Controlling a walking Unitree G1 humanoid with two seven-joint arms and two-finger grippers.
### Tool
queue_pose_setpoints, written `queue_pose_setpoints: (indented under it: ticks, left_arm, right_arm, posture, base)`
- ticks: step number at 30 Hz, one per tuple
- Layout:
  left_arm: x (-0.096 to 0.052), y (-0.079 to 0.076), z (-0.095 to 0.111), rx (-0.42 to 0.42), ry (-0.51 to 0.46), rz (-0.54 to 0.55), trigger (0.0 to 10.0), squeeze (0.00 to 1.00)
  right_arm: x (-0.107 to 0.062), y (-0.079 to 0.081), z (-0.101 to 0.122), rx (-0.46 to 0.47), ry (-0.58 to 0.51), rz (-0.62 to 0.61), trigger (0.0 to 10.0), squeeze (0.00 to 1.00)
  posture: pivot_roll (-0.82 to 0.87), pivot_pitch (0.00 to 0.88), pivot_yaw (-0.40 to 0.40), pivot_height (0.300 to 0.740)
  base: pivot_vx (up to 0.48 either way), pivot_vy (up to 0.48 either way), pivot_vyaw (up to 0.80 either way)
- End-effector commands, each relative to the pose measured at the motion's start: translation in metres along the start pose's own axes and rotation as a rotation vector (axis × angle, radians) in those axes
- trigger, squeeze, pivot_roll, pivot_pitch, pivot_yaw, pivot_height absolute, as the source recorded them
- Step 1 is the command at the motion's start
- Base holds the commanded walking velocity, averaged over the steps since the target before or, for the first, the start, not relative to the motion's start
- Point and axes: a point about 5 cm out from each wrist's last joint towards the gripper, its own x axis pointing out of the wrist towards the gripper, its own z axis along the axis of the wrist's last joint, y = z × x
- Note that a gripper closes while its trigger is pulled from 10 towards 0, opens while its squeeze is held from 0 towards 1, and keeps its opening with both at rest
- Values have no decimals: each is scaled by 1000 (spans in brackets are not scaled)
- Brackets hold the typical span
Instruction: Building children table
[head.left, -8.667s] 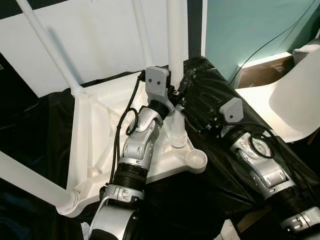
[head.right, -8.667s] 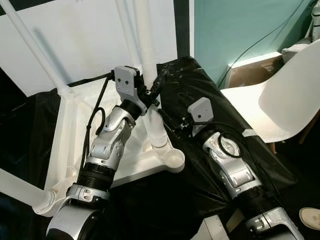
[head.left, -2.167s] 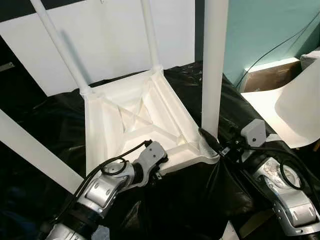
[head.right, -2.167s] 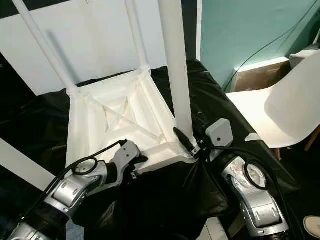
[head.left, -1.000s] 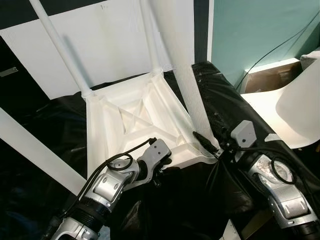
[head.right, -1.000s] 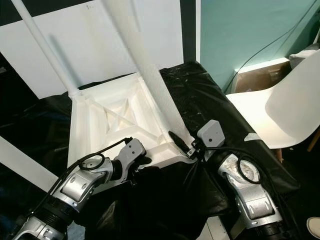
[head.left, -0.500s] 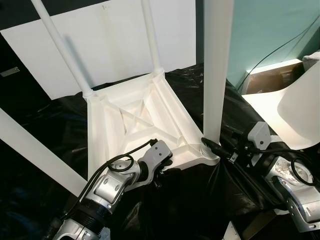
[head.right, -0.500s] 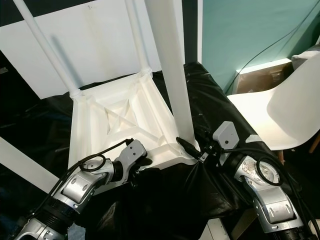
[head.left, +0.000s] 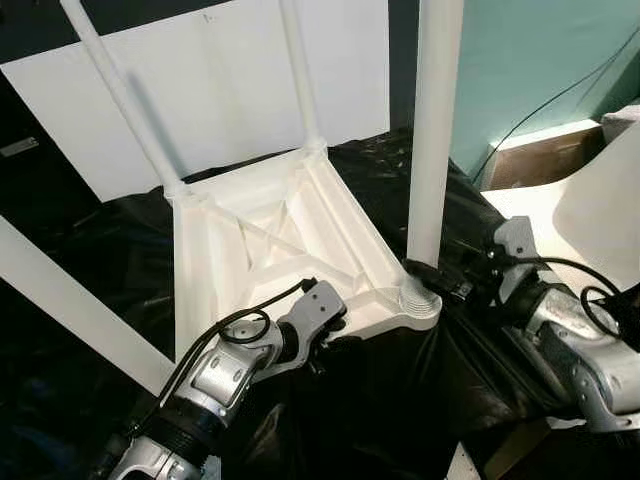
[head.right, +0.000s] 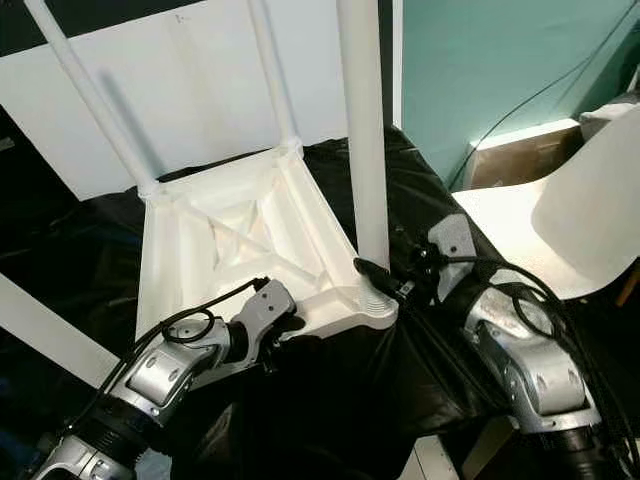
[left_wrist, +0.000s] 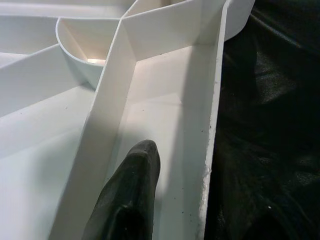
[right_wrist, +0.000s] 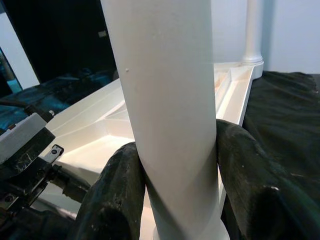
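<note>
The white plastic children's table (head.left: 255, 250) lies upside down on a black plastic sheet (head.left: 400, 390), its ribbed underside facing up toward me. Three legs already stand in their corner sockets: two far legs (head.left: 300, 70) rise against a white board (head.left: 210, 90) behind the table, and another leg (head.left: 70, 300) crosses my view low on my left.

My right gripper (head.right: 385, 282) sits at the near right corner of the table, closed on the near right leg (head.right: 365, 130) just above its socket (head.left: 420, 300). In my right wrist view the two black fingers (right_wrist: 117, 195) press against either side of that white tube (right_wrist: 167, 100), which stands upright in the round corner socket. My right arm (head.right: 520, 370) reaches in from the right over the black sheet.

My left gripper (head.left: 335, 345) is at the near edge of the table, beside the same corner. My left wrist view shows one black finger (left_wrist: 130, 195) lying inside a channel between two ribs of the underside, close to the table's outer rim (left_wrist: 212, 125), with the black sheet just past it. I cannot tell how far apart my left fingers are, since one of them is hidden.

A white moulded chair (head.right: 570, 210) stands to my right, near a teal wall (head.right: 480, 60) with a black cable (head.right: 540, 90) running down it
</note>
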Motion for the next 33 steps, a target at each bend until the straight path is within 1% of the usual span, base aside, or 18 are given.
queue_pose_setpoints:
  ticks: [1, 6, 8, 10, 11, 12, 13, 14, 15, 16, 18, 19, 21, 22, 24, 28, 29, 33]
  left_arm:
    - [-1, 1, -13, -25, 54, 41, 10000, 0]
    - [-1, 0, -14, -27, 55, 42, 10000, 0]
    - [-1, 0, -16, -31, 57, 49, 10000, 0]
    - [-1, 0, -17, -34, 59, 55, 10000, 0]
    - [-1, -1, -17, -35, 60, 56, 10000, 0]
    - [-1, -1, -17, -35, 60, 56, 10000, 0]
    - [-1, -1, -17, -36, 60, 54, 10000, 0]
    - [-1, -1, -17, -36, 60, 52, 10000, 0]
    - [-1, -1, -17, -36, 60, 52, 10000, 0]
    - [-1, -2, -17, -35, 61, 50, 10000, 0]
    - [-1, -2, -17, -34, 61, 49, 10000, 0]
    - [-2, -2, -17, -34, 62, 49, 10000, 0]
    - [-3, -1, -17, -31, 66, 52, 10000, 0]
    - [-3, -1, -17, -31, 66, 52, 10000, 0]
    - [-4, -1, -18, -32, 68, 56, 10000, 0]
    - [-5, 0, -18, -34, 69, 59, 10000, 0]
    - [-5, 0, -18, -36, 69, 61, 10000, 0]
    - [-5, 0, -19, -37, 69, 61, 10000, 0]
  right_arm:
    - [-4, 11, -42, 109, 213, 38, 10000, 0]
    - [-5, 13, -43, 105, 224, 54, 10000, 0]
    - [-5, 18, -48, 84, 232, 57, 10000, 0]
    - [-2, 23, -52, 48, 188, -22, 10000, 0]
    - [0, 24, -52, 51, 165, -73, 10000, 0]
    - [0, 24, -52, 51, 165, -73, 10000, 0]
    - [4, 23, -53, 71, 127, -175, 10000, 0]
    - [6, 22, -53, 85, 100, -248, 10000, 0]
    - [6, 22, -53, 85, 100, -248, 10000, 0]
    - [8, 23, -52, 87, 64, -315, 10000, 0]
    - [8, 26, -51, 84, 15, -383, 10000, 0]
    - [7, 29, -52, 108, -8, -410, 10000, 0]
    - [8, 36, -53, 147, -33, -434, 10000, 0]
    - [8, 36, -53, 147, -33, -434, 10000, 0]
    - [12, 45, -51, 131, -50, -408, 10000, 0]
    - [14, 48, -51, 110, -54, -394, 10000, 0]
    - [16, 49, -50, 85, -65, -388, 10000, 1000]
    - [19, 45, -46, 55, -85, -334, 10000, 1000]
  posture:
    - [-70, 0, 132, 740]
    - [-69, 0, 132, 740]
    - [-66, 0, 130, 740]
    - [-64, 0, 133, 740]
    - [-64, 0, 135, 740]
    - [-64, 0, 135, 740]
    - [-62, 0, 138, 740]
    - [-62, 0, 138, 740]
    - [-62, 0, 138, 740]
    - [-58, 0, 141, 740]
    - [-53, 0, 144, 740]
    - [-48, 0, 147, 740]
    - [-48, 0, 147, 740]
    - [-48, 0, 147, 740]
    - [-38, 0, 149, 740]
    - [-38, 0, 149, 740]
    - [-35, 0, 149, 740]
    - [-38, 0, 143, 740]
  base:
    - [0, 0, 0]
    - [0, 0, 0]
    - [0, 0, 0]
    - [0, 0, 0]
    - [0, 0, 0]
    - [0, 0, 0]
    - [0, 0, 0]
    - [0, 0, 0]
    - [0, 0, 0]
    - [0, 0, 0]
    - [0, 0, 0]
    - [0, 0, 0]
    - [0, 0, 0]
    - [0, 0, 0]
    - [0, 0, 0]
    - [0, 0, 0]
    - [0, 0, 0]
    - [0, 0, 0]
